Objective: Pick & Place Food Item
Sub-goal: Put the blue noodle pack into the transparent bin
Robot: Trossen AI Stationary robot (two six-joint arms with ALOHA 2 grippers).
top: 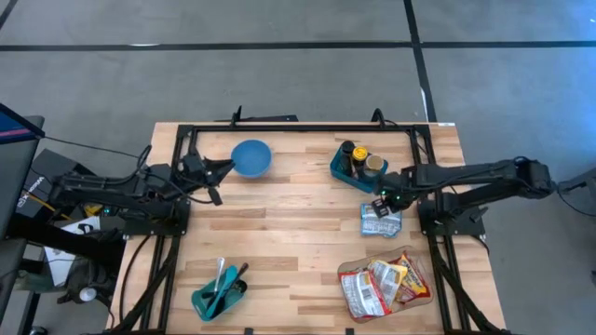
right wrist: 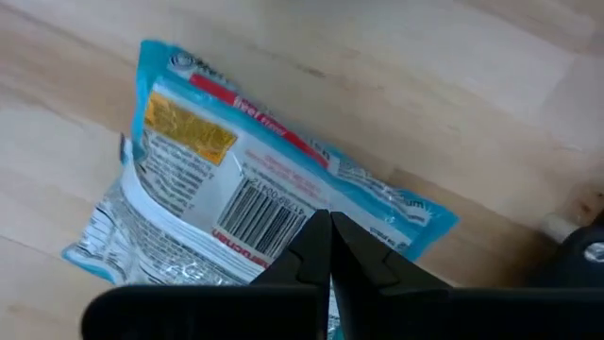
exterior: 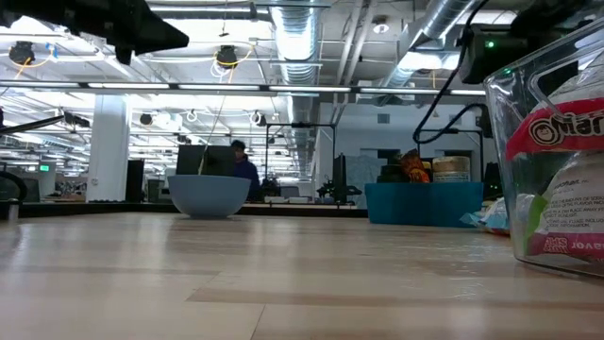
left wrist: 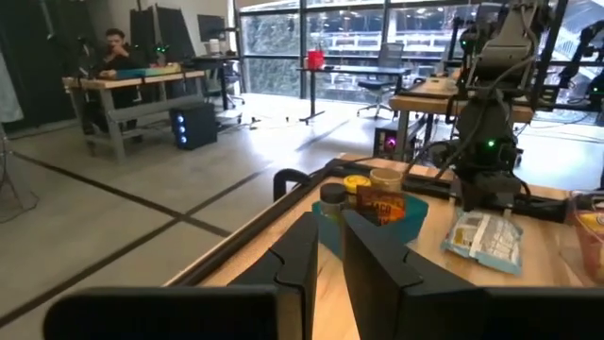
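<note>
A blue-and-silver food packet (top: 380, 221) (right wrist: 236, 189) lies flat on the wooden table toward the right. My right gripper (top: 384, 198) (right wrist: 327, 231) is shut and points down over the packet's middle. A blue bowl (top: 251, 156) (exterior: 208, 195) stands at the far left. Beside it my left gripper (top: 223, 169) (left wrist: 330, 255) hangs level above the table. Its fingers are closed to a narrow slit with nothing between them. My right gripper's shut fingertips (right wrist: 316, 236) come from above over the packet's barcode side (right wrist: 264, 212). I cannot tell whether they touch it. The packet lies flat on the table.
A teal bin (top: 358, 166) (left wrist: 373, 212) holding jars stands at the far right, just beyond the packet. A clear tray (top: 385, 284) (exterior: 557, 142) with more packets sits at the near right. A teal container (top: 219, 293) with utensils sits at the near left. Bare wood lies in the middle.
</note>
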